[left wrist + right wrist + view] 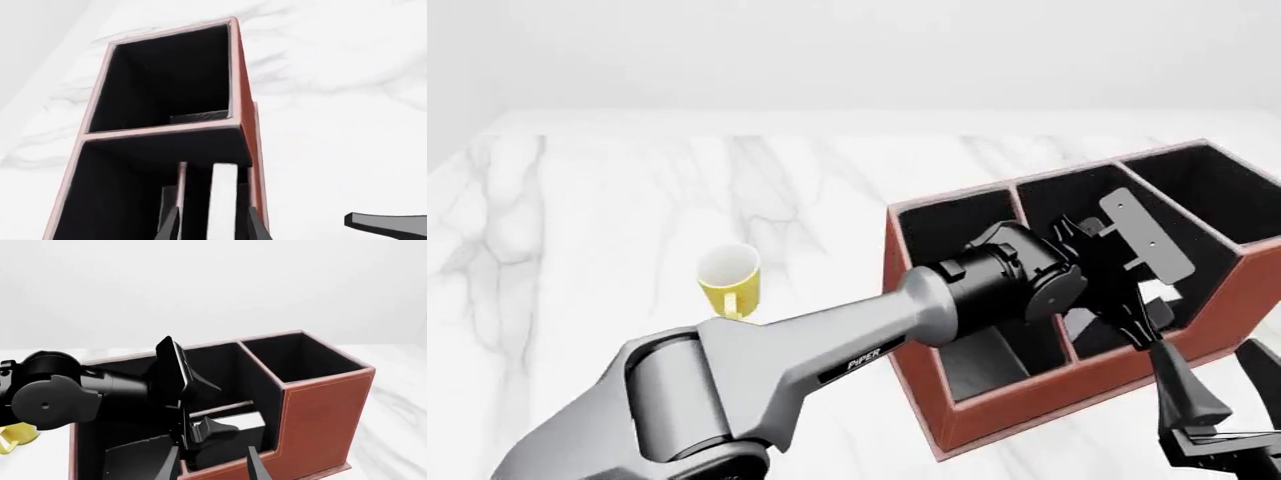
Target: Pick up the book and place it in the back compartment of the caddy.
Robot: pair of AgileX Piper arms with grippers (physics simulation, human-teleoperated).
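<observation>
Front view: a yellow mug point(730, 280) stands alone on the white marble worktop point(627, 200), left of the reddish-brown caddy point(914, 330), upright with its handle turned toward the camera. The left arm point(827, 360) crosses from the lower left over the caddy's near wall, its wrist and camera bracket blocking much of the middle cells. The left pincer point(1148, 318) reaches down into the caddy, where a sliver of white shows between the dark fingers. At the far right, the right pincer point(1214, 440) hangs low, just outside the caddy's near corner.

The left wrist view looks along the fingers into the black-walled cells: the book point(223, 200), its white page edges facing the camera, stands upright between the two fingertips point(170, 225), which sit close on either side of it, gripping it beside a thin divider. The deep square cell point(167, 80) beyond it holds nothing visible.

In the right wrist view, the book point(230, 422) sits in the small low-walled compartment point(227, 440) at the caddy's short side, next to the taller end cell. The right pincer's own fingertips point(257, 467) stand apart, holding nothing.
</observation>
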